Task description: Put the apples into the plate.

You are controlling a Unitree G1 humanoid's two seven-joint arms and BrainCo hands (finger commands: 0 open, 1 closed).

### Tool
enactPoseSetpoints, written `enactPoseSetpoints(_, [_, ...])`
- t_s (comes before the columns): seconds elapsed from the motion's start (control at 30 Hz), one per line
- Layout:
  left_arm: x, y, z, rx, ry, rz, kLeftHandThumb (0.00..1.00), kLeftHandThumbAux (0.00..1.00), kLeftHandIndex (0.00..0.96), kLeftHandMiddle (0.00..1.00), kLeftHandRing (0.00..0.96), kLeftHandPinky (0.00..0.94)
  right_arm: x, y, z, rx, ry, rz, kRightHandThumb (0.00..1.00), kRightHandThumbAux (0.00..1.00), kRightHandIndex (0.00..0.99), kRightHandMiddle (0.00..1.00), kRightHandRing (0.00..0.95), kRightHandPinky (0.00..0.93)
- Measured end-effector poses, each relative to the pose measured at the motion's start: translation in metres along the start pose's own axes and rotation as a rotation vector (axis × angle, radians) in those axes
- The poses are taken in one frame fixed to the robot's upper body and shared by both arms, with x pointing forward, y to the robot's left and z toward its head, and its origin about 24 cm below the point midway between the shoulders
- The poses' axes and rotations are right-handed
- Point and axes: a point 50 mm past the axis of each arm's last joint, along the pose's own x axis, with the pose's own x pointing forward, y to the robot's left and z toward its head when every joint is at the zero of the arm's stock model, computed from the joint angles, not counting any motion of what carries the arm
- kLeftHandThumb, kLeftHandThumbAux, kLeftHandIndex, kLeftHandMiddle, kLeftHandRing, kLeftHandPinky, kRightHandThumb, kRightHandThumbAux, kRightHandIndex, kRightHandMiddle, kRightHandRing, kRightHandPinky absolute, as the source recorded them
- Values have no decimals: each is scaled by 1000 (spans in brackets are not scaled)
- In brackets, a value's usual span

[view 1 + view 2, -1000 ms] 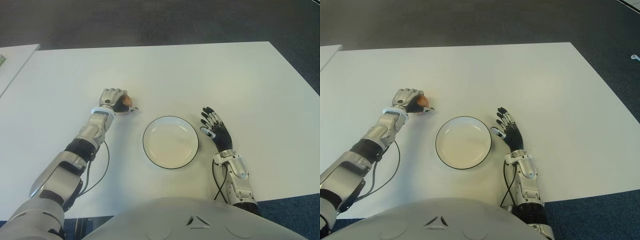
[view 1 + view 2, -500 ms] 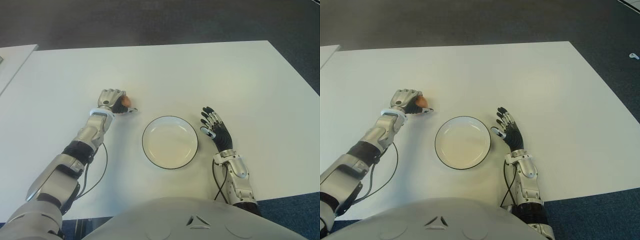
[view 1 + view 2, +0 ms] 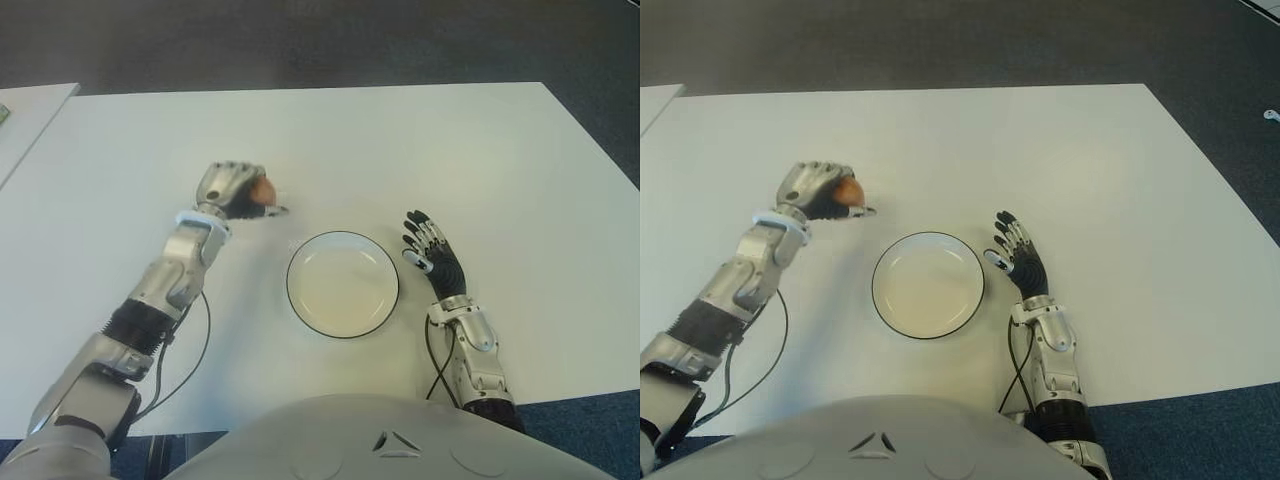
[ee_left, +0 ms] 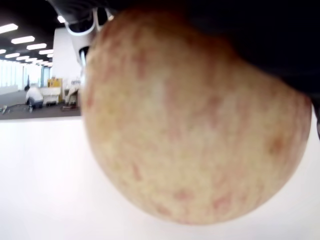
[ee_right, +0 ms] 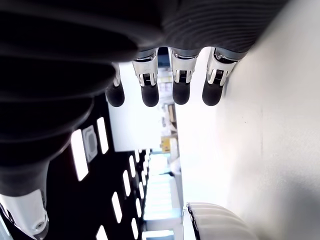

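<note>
A reddish-yellow apple (image 3: 262, 190) is held in my left hand (image 3: 236, 190), whose fingers are curled shut around it, above the white table (image 3: 400, 150) to the left of and behind the plate. In the left wrist view the apple (image 4: 190, 120) fills most of the picture. The white plate (image 3: 342, 285) with a dark rim lies at the table's middle front with nothing in it. My right hand (image 3: 432, 256) shows just right of the plate, fingers spread and holding nothing. No other apple is in view.
A second white table's corner (image 3: 25, 115) shows at the far left. Dark carpet (image 3: 300, 40) lies beyond the table. A black cable (image 3: 190, 345) hangs along my left forearm.
My left hand has lifted the apple off the table and carried it slightly right toward the plate. The right hand has not moved.
</note>
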Motion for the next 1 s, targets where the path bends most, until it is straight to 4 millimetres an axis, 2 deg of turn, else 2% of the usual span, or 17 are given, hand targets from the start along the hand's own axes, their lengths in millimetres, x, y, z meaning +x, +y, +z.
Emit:
enactPoseSetpoints(0.13, [1, 16, 7, 0, -31, 54, 855, 667, 403, 536, 823, 809, 0, 0, 0, 0, -2, 2, 150, 631, 0, 11, 0, 0])
enactPoseSetpoints(0.5, [-10, 29, 40, -1, -135, 91, 856, 666, 406, 538, 839, 817, 1, 0, 0, -2, -10, 4, 147, 628, 0, 14, 0, 0])
enactPoseSetpoints(0.7, [-12, 42, 55, 20, -166, 125, 857, 664, 408, 539, 843, 811, 2, 0, 0, -3, -9, 6, 145, 622, 0, 10, 0, 0])
enactPoseSetpoints(1.0, [-16, 38, 95, 32, -231, 122, 857, 664, 409, 537, 834, 788, 2, 0, 0, -8, -14, 7, 146, 629, 0, 7, 0, 0])
